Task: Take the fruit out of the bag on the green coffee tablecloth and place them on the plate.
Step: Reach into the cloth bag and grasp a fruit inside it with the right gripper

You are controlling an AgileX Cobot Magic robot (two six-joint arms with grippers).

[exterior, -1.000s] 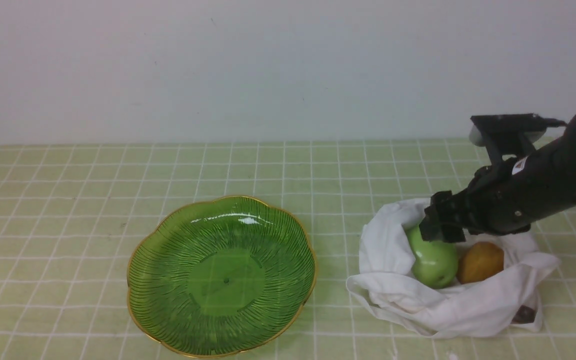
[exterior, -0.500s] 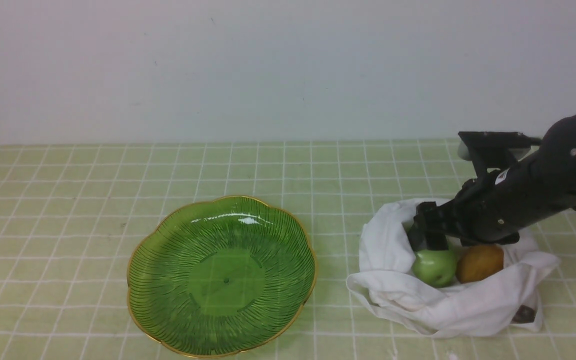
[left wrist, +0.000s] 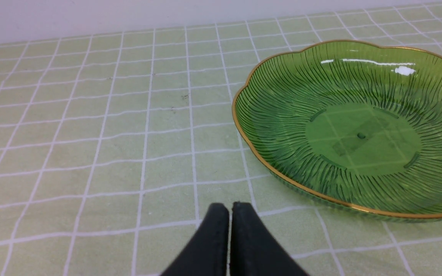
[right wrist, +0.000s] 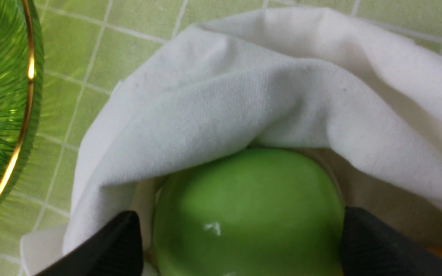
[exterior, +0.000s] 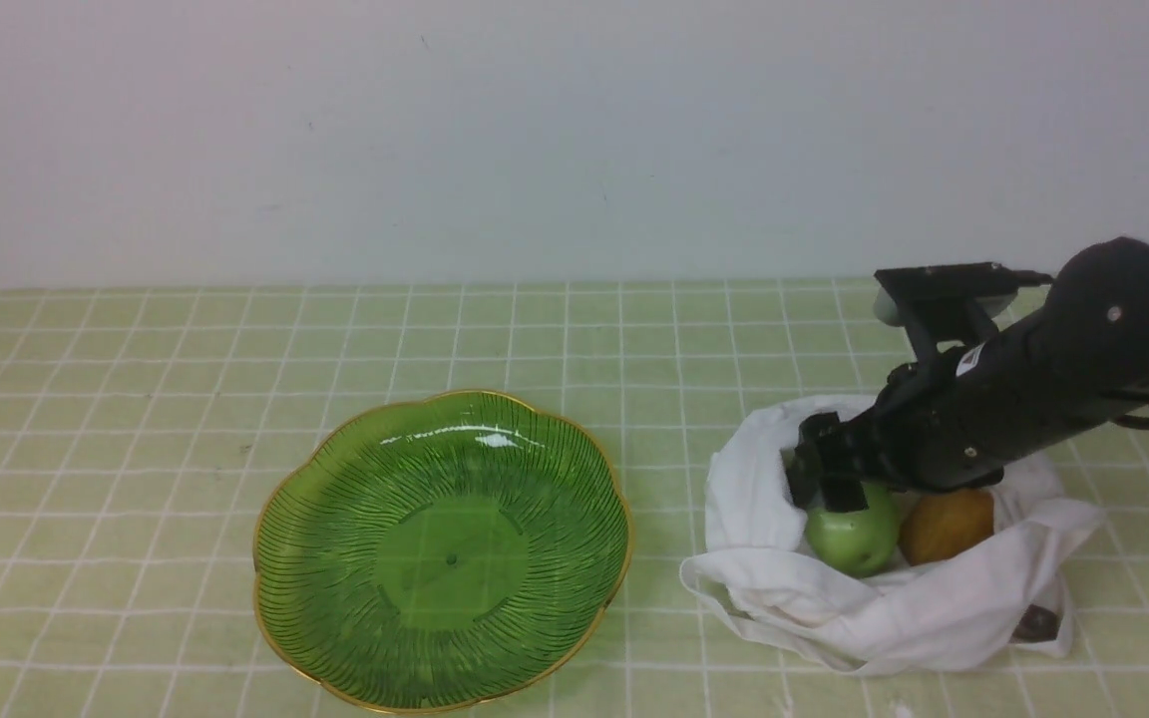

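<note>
left wrist view showed the left gripper [left wrist: 229,209] with its two black fingers pressed together and nothing held, above the green coffee tablecloth [left wrist: 90,115] and near the plate [left wrist: 267,115].

across the front view, from the left, the count was one plate, one bag [exterior: 884,618], two fruit and one arm. the plate lay on the cloth left of centre. well apart from it, the white bag sat open on the cloth at the right. both fruit lay inside it: the green fruit [exterior: 852,538] to the left, and the yellow-brown fruit [exterior: 946,526] just beside it, seemingly touching.

one dark tag [exterior: 1033,623] sat at the bag's near right corner, too small to read. one white label [exterior: 970,361] on the right arm [exterior: 1063,379] was also illegible.

the right gripper [exterior: 824,491] reached down into the bag, with its jaws spread wide and one on each side of the green fruit. whether they pressed on it could not be told.

in the right wrist view a fold of the bag draped against the fruit's far side. in the front view the arm hid part of the back of the bag, and a plain pale wall [exterior: 535,130] stood behind.
</note>
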